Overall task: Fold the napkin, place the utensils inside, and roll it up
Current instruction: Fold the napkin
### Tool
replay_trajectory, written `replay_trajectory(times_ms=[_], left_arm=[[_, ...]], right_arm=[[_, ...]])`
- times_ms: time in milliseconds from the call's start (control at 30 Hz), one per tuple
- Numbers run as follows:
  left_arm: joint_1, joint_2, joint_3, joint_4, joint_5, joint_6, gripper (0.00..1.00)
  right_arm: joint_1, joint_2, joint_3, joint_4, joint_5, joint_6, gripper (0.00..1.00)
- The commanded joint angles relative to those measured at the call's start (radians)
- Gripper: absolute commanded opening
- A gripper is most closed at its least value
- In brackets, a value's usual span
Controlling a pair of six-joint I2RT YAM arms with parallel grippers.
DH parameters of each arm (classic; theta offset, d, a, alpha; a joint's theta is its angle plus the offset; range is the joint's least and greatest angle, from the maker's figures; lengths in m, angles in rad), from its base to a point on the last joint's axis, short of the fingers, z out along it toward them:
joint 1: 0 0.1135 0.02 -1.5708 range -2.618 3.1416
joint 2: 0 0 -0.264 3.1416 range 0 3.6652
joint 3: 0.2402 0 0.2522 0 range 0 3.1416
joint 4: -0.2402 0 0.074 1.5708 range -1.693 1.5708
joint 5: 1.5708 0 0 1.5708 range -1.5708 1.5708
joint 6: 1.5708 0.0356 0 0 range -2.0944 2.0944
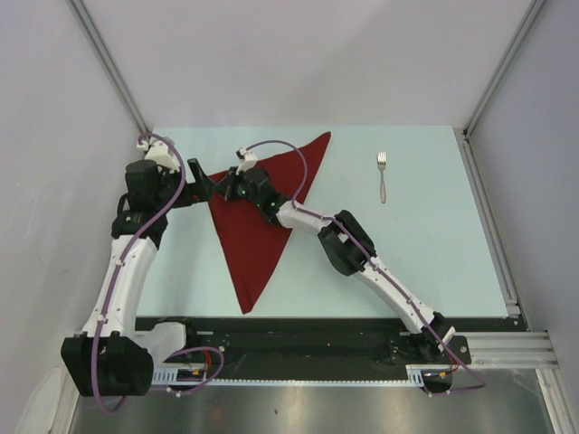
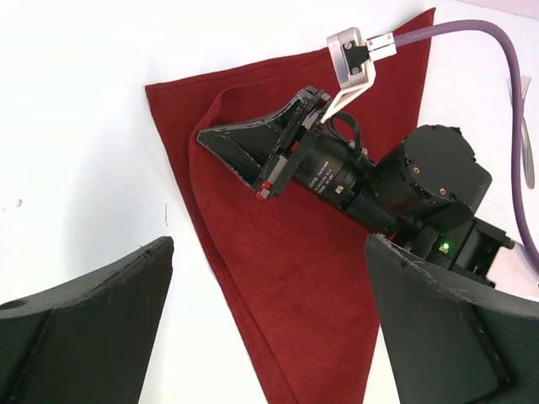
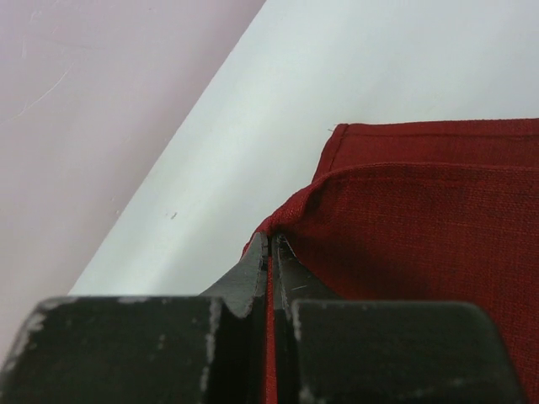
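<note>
1. From the top camera I see the napkin [image 1: 258, 235] folded into a triangle on the left half of the table [image 1: 416, 262], its long point toward the arm bases. The fork [image 1: 382, 175] lies well apart on the right side, tines away from the bases.
2. The right wrist view adds what the overhead cannot. The right gripper [image 3: 269, 252] has its fingers pressed together on a lifted edge of the cloth's upper layer, and red fabric shows in the seam between them.
3. The left wrist view shows the left gripper [image 2: 269, 252] with its fingers [image 2: 93, 328] spread wide and nothing held between them. One finger is over bare table, the other over the cloth side. This view also shows the right gripper from outside, nearly level near the triangle's wide end.
4. The fork is only a sliver at the right edge of the left wrist view, behind a purple cable [image 2: 505, 101]. The right wrist view does not include it.
5. Overhead, both grippers merge into one dark mass at the napkin's corner (I can't separate their fingers there). The left fingers don't touch anything.
</note>
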Motion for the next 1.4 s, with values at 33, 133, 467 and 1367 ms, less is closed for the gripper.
replay_trajectory(times_ms=[33,133,467,1367], left_arm=[[-0.002,-0.001,0.012,0.014,0.023,-0.008,1.0],[-0.002,-0.001,0.012,0.014,0.024,-0.008,0.99],[0.0,-0.005,0.012,0.014,0.026,-0.008,1.0],[-0.002,-0.002,0.012,0.016,0.038,-0.012,1.0]], right_arm=[[0.005,0.008,0.057,0.103,0.088,0.007,0.0],[0.007,0.012,0.058,0.107,0.115,0.012,0.0],[0.007,0.055,0.107,0.109,0.152,0.018,0.0],[0.008,0.094,0.166,0.113,0.161,0.036,0.0]])
